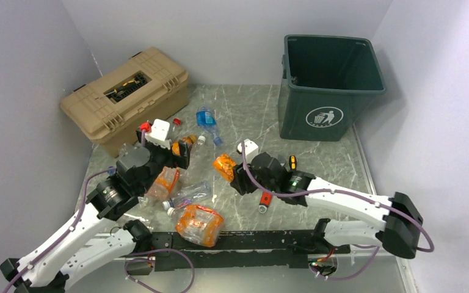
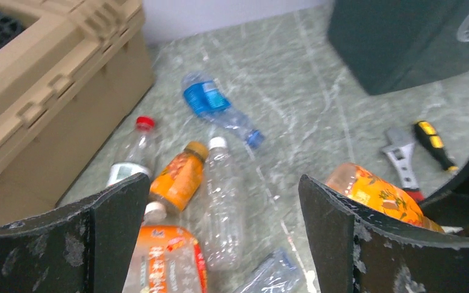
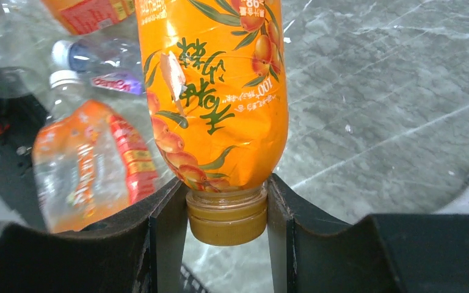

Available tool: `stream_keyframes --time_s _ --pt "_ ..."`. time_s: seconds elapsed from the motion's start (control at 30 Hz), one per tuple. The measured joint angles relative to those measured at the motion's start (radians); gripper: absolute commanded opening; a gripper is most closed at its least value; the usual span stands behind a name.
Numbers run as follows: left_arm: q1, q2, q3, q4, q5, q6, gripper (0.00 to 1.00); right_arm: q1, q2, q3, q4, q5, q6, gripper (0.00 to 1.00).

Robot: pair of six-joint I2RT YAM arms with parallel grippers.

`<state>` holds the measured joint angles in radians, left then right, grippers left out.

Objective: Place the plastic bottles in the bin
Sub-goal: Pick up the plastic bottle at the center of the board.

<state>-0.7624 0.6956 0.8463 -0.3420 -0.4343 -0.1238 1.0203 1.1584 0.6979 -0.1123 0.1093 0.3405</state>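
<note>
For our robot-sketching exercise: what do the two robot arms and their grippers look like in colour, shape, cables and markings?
The left arm and right arm have white links and black rounded joints, with a thin purple cable looping along each. A white boxy camera sits on each wrist. The left gripper and right gripper each have two broad, scuffed black fingers.

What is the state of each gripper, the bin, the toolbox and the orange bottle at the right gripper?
left gripper: open, holding nothing.
right gripper: shut on the orange bottle, at its neck.
orange bottle: capped, dented, gripped by the neck.
bin: upright, open at the top.
toolbox: lid down.
</note>
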Motion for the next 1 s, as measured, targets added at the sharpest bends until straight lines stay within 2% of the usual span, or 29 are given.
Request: stream_keyframes --time_s 0.13,0.33,0.43,0.53,0.7,1.0 --pt "0.0 -0.051 -0.026 0.06 0.187 0.04 0.99 0.001 -0.058 0.173 -0.293 -0.023 0.005 0.0" --pt "0.0 0.008 0.03 0.046 0.726 0.177 0.96 0.002 -0.141 0.414 -0.679 -0.048 0.002 0.0" --pt "-0.003 0.056 0.076 0.007 0.839 0.267 0.96 0.002 -0.166 0.463 -0.8 -0.056 -0.008 0.0" --pt "-0.024 0.078 0.091 -0.048 0.863 0.414 0.97 0.002 -0.162 0.483 -0.892 -0.069 -0.03 0.0" --pt "-0.103 0.103 0.082 -0.09 0.781 0.689 0.96 0.002 -0.133 0.484 -0.928 -0.108 -0.083 0.0" --pt "-0.247 0.233 0.082 -0.127 0.628 0.937 0.96 0.002 -0.011 0.602 -0.923 -0.167 -0.159 0.0"
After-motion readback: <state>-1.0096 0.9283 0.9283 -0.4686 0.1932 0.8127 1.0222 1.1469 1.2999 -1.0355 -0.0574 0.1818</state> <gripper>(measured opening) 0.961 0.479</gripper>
